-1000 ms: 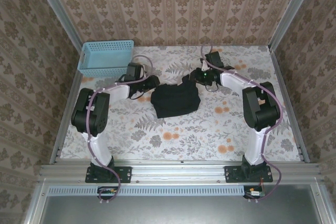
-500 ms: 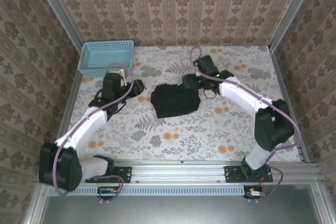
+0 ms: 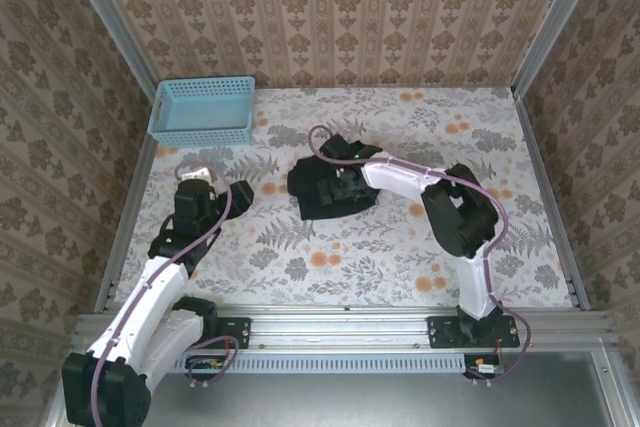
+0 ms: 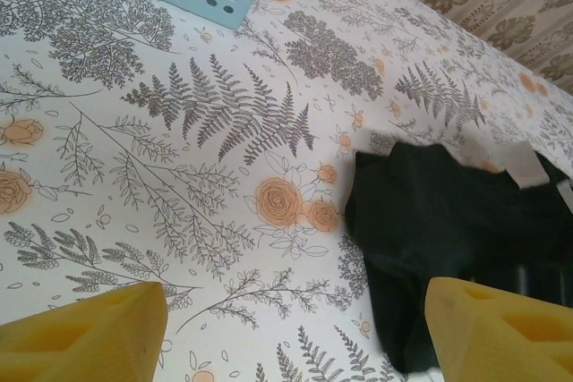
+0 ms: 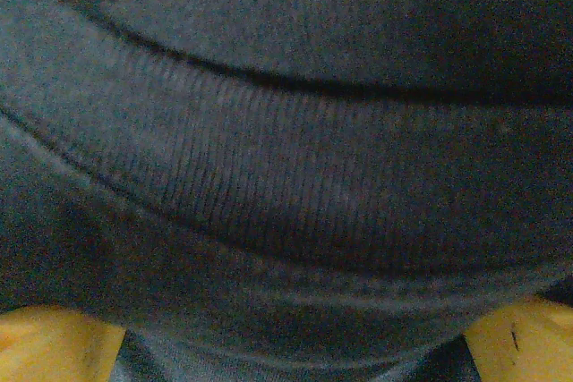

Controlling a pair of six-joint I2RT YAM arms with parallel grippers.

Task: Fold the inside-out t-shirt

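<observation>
You have the black soft-fabric t-shirt (image 3: 318,209) bundled compact at the centre of the flowered table (image 3: 330,267). Your right gripper (image 5: 288,346) sits on it, fingers wide, clasping nothing, likely pressing the fold. Your left gripper (image 4: 294,333) stands at its nine o'clock, agape and empty.

Soft, even light from above fills the overhead view, and the arms cast only faint shadows on the tabletop (image 3: 340,247). The left wrist view is bright and crisp, though the black t-shirt (image 4: 448,221) swallows detail. The right wrist view is dim and grainy, with the right tool (image 5: 286,360) blurred yellow at both bottom corners.
</observation>
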